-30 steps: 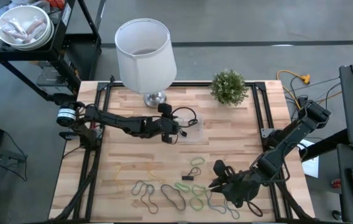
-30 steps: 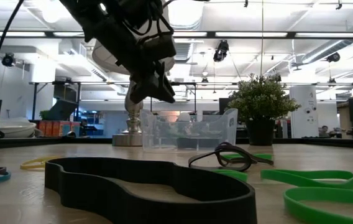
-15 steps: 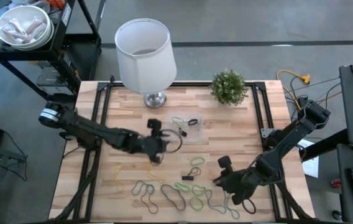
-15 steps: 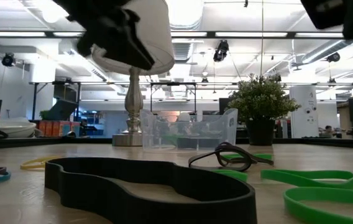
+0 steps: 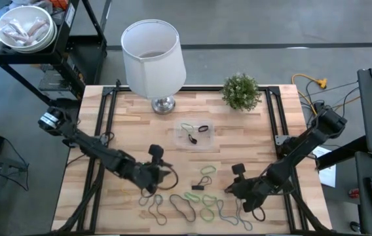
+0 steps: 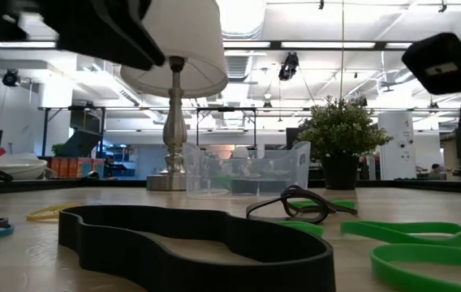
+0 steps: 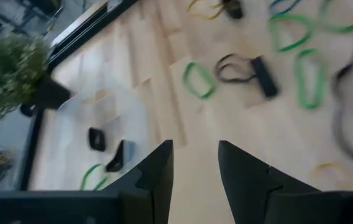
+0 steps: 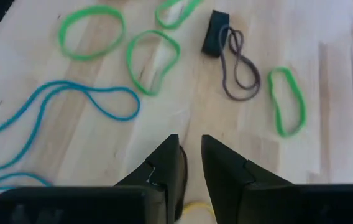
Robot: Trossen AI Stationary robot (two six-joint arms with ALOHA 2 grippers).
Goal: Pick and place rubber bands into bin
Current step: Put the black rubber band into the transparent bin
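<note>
The clear bin [image 5: 196, 136] [image 6: 247, 170] stands mid-table with a few green and black bands inside; the left wrist view shows the bin [image 7: 102, 118] too. Several rubber bands [image 5: 192, 200] in green, black, blue and tan lie flat near the table's near edge. A thick black band [image 6: 190, 239] lies closest in the low view. My left gripper [image 5: 160, 176] [image 7: 195, 168] hangs partly open and empty above the boards, left of the loose bands. My right gripper [image 5: 230, 182] [image 8: 190, 155] hovers above the bands' right part, fingers nearly together. My right gripper has a short arc of a yellow rubber band [image 8: 195, 208] between its two fingers, back from the tips. The fingers themselves hide the rest of the band and the place of contact. It points slanting down toward the table's left.
A white lampshade on a metal foot [image 5: 152, 56] and a small potted plant [image 5: 241, 90] stand at the far edge. Green loops [image 8: 153, 59], a blue band [image 8: 71, 109] and a dark band on a black piece [image 8: 217, 34] lie under the right gripper. Bare boards lie left of the bin.
My left gripper has left the bin and swung toward the table's near edge and a little left, ending beside the loose bands. My right gripper has lowered toward the bands and shifted slightly toward the far edge.
</note>
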